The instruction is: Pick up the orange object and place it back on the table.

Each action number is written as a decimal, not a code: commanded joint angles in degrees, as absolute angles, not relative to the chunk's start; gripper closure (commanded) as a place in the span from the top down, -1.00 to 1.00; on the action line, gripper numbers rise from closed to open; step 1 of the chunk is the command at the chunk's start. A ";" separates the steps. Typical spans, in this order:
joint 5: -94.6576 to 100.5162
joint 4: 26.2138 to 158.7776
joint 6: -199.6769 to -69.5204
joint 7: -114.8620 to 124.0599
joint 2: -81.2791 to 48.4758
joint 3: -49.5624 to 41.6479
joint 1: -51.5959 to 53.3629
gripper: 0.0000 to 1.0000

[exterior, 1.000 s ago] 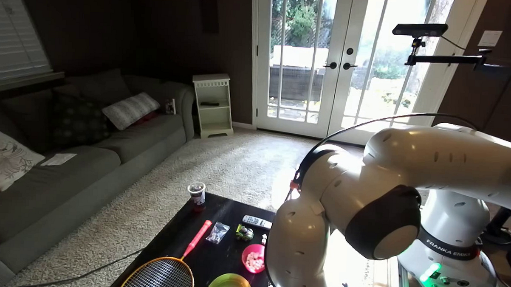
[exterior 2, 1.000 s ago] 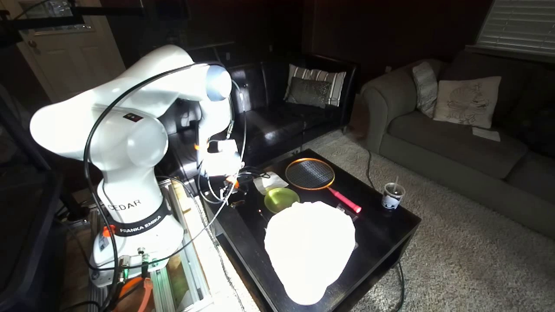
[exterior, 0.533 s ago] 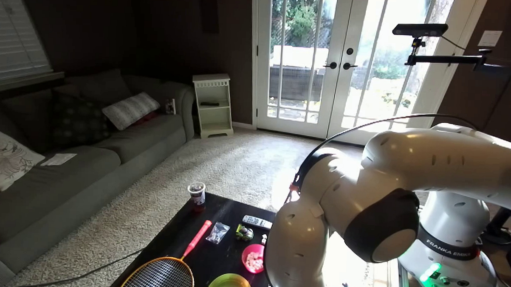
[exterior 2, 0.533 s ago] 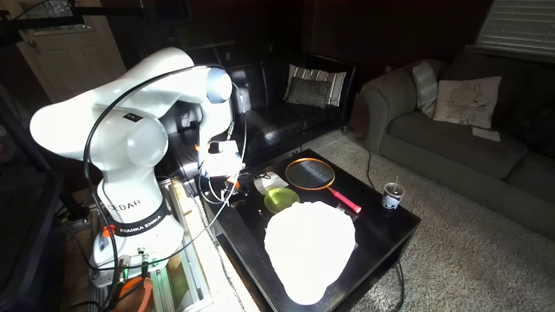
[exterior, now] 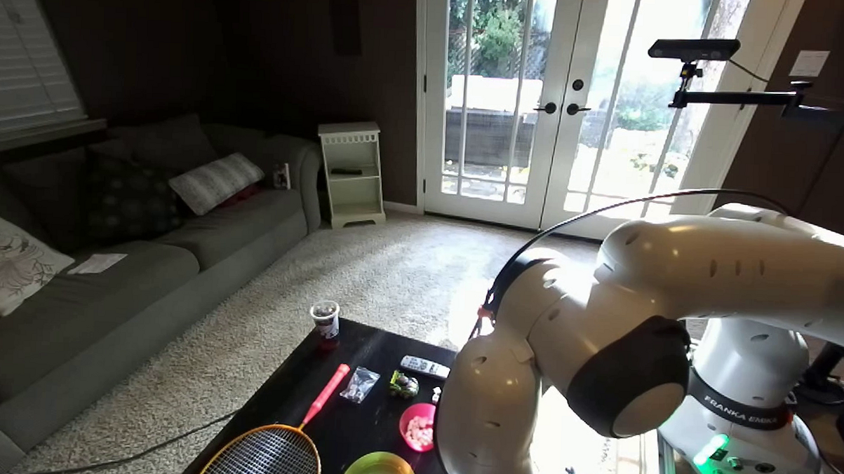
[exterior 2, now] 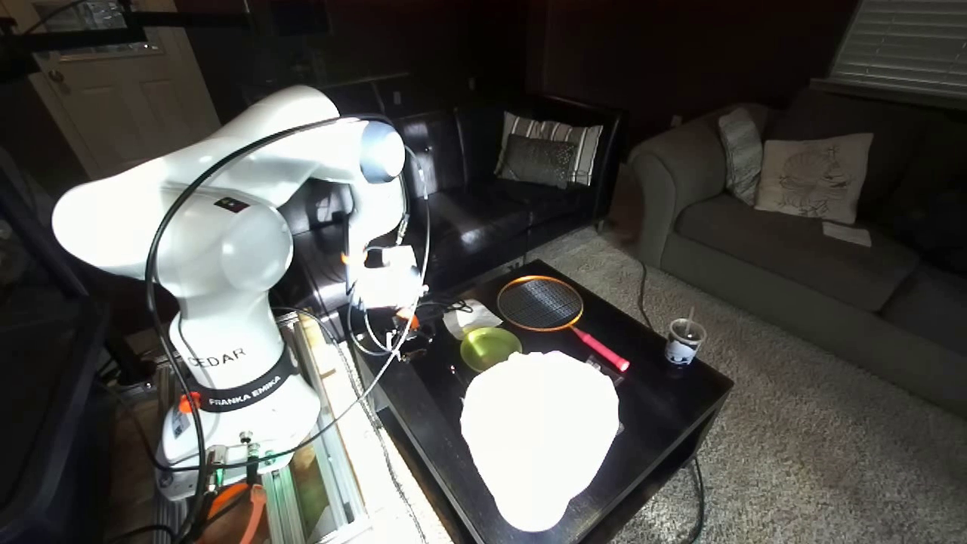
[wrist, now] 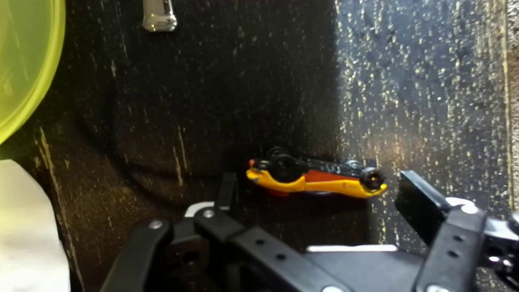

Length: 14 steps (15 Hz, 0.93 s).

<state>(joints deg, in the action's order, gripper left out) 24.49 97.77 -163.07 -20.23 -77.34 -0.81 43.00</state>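
The orange object is a small yellow-orange toy car (wrist: pixel 320 180) with black wheels. It lies upside down on the glossy black table (wrist: pixel 243 93), seen in the wrist view. My gripper (wrist: pixel 318 175) is open, with one finger beyond each end of the car and a gap at both ends. Nothing is held. The table also shows in both exterior views (exterior: pixel 359 431) (exterior 2: pixel 672 404). In an exterior view my gripper (exterior 2: pixel 404 346) is low over the table's near edge beside the robot, small and dark; I cannot make out the car there.
A green bowl (wrist: pixel 28 69) (exterior 2: pixel 489 349) and white paper (wrist: pixel 28 231) lie near the gripper. A racket (exterior 2: pixel 540 304), drink cup (exterior 2: pixel 684 344), pink bowl (exterior: pixel 419 428), remote (exterior: pixel 424 367) and green toy (exterior: pixel 403 384) stand on the table. White glare (exterior 2: pixel 540 438) hides part of the table.
The arm has lowered slightly, bringing the gripper down a little over the table. The objects on the table have not visibly moved.
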 commanded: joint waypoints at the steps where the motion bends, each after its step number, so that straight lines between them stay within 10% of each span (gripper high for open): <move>1: 26.41 95.66 -161.27 -19.08 -78.55 -0.70 42.88 1.00; 6: 26.48 95.58 -160.64 -19.17 -78.54 -0.61 42.72 0.93; 11: 26.52 95.43 -160.38 -19.08 -78.48 -0.58 42.68 0.14; 14: 26.45 95.87 -161.88 -19.04 -78.40 -0.37 41.92 0.14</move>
<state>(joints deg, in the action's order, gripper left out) 24.49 97.16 -161.55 -20.23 -77.39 -0.80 42.90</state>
